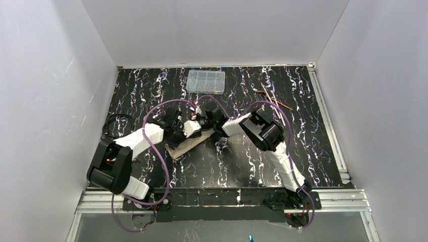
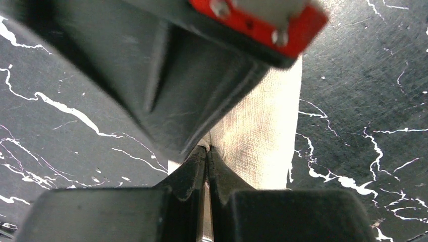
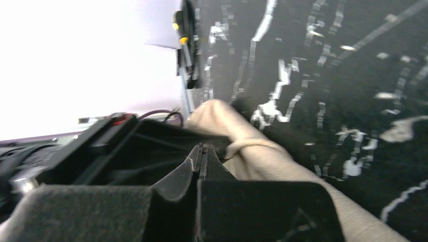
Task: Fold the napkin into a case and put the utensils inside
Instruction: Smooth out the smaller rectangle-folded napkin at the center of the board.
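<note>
The beige napkin (image 1: 188, 144) lies as a narrow folded strip on the black marbled table, left of centre. My left gripper (image 1: 194, 127) is shut on the napkin toward its left end; in the left wrist view its jaws (image 2: 207, 151) pinch the cloth (image 2: 262, 126). My right gripper (image 1: 211, 124) meets it from the right. In the right wrist view its jaws (image 3: 202, 147) are shut at a raised fold of the napkin (image 3: 262, 156). The copper utensils (image 1: 273, 98) lie crossed at the back right, apart from both grippers.
A clear plastic compartment box (image 1: 206, 81) stands at the back centre. A black cable coil (image 1: 117, 123) lies at the table's left edge. White walls enclose three sides. Purple cables loop over both arms.
</note>
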